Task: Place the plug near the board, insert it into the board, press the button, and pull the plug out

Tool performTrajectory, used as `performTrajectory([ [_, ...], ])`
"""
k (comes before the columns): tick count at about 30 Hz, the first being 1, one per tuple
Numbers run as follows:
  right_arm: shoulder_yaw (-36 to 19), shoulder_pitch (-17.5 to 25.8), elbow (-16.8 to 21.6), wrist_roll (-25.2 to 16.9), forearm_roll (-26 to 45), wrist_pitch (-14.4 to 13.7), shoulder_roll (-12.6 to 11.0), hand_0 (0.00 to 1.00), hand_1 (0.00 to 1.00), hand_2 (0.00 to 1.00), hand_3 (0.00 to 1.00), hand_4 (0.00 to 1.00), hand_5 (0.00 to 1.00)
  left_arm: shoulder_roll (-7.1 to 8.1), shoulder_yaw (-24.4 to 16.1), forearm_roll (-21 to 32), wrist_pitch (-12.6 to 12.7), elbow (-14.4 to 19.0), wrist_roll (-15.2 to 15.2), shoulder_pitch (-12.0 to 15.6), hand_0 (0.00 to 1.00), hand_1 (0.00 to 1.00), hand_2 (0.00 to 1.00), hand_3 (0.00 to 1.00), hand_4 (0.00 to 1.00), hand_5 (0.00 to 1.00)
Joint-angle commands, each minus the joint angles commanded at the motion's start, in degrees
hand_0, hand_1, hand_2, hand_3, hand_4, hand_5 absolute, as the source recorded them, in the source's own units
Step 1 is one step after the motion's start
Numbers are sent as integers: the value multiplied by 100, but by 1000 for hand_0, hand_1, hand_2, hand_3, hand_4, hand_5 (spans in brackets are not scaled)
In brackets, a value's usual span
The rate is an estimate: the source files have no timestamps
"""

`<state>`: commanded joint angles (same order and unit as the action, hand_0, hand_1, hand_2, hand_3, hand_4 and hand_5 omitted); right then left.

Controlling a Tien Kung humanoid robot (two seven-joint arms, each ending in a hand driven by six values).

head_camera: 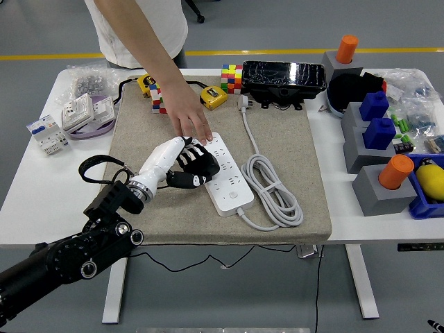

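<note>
A white power strip (229, 182) lies on the beige mat (277, 132), its round button (234, 195) near the front end. Its white plug (243, 103) lies loose at the mat's far edge, with the cable coiled (274, 191) to the right of the strip. My left hand (196, 166) rests against the strip's left edge with fingers loosely curled, holding a black plug. A person's hand (189, 119) reaches from the far side and presses on the strip's far end, just beyond my hand. My right arm is out of view.
Coloured cubes (232, 78), a yellow tape measure (214, 96) and a black box (283, 75) stand along the far edge. Grey blocks with blue and orange pieces (378, 132) fill the right side. White socket parts (87, 111) lie at far left.
</note>
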<state>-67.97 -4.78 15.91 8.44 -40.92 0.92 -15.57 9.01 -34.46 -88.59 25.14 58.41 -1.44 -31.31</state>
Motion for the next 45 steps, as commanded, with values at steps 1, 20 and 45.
performTrajectory([
  [1, 0, -1, 2, 0, -2, 0, -2, 573, 632, 608, 539, 882, 412, -2, 7, -12, 1, -11, -10, -4, 345, 357, 441, 539, 644, 2],
  [20, -22, 9, 9, -26, -19, -15, -1, 573, 632, 607, 537, 884, 411, 91, -50, -97, -59, -21, -21, 83, 348, 356, 441, 538, 644, 2],
  [45, -27, 21, 3, -13, -19, -5, 1, 573, 631, 607, 537, 882, 411, 91, -70, 126, -117, -47, 192, 102, 743, 811, 788, 835, 998, 293],
])
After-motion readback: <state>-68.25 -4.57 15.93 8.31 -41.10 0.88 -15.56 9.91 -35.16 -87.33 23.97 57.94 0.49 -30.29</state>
